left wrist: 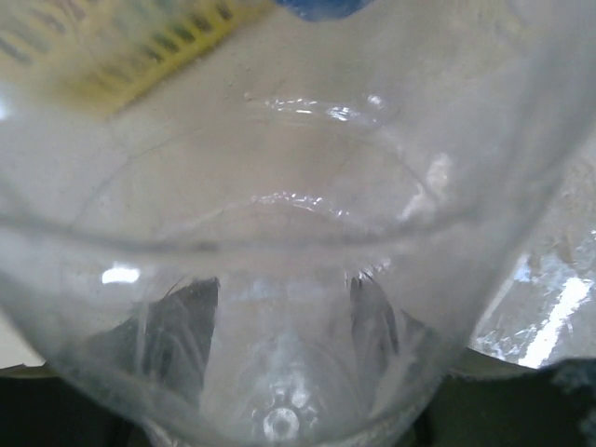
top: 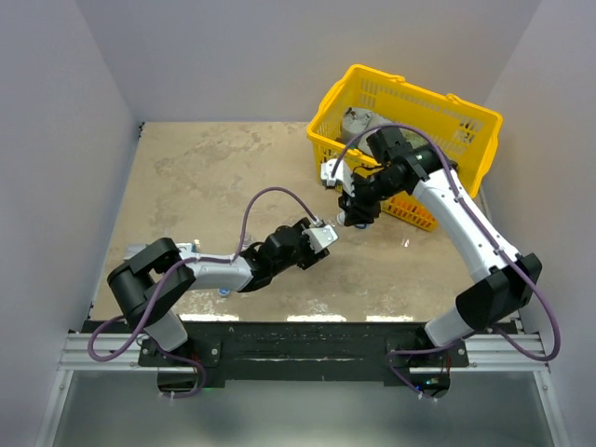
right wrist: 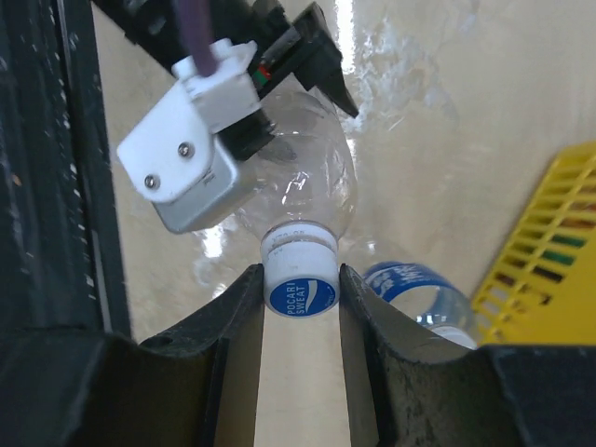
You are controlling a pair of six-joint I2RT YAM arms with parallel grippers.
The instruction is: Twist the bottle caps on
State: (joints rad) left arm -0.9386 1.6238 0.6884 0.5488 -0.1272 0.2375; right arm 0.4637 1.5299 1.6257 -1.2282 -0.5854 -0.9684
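Note:
A clear unlabelled bottle (right wrist: 303,186) hangs on its side above the table, gripped round its body by my left gripper (top: 324,235), which is shut on it. Through the left wrist camera the bottle (left wrist: 298,242) fills the view, base nearest. A bottle cap (right wrist: 300,284), white-sided with a blue top, sits on the bottle's neck. My right gripper (right wrist: 300,296) is shut on this cap, one finger touching each side. In the top view the right gripper (top: 352,214) meets the left one over the table's middle. A second bottle with a blue label (right wrist: 410,284) lies on the table beneath.
A yellow basket (top: 466,121) stands at the back right and holds a grey can (top: 357,121). Its corner (right wrist: 549,242) is close to the right of my right gripper. Grey walls close off the table on the left, back and right.

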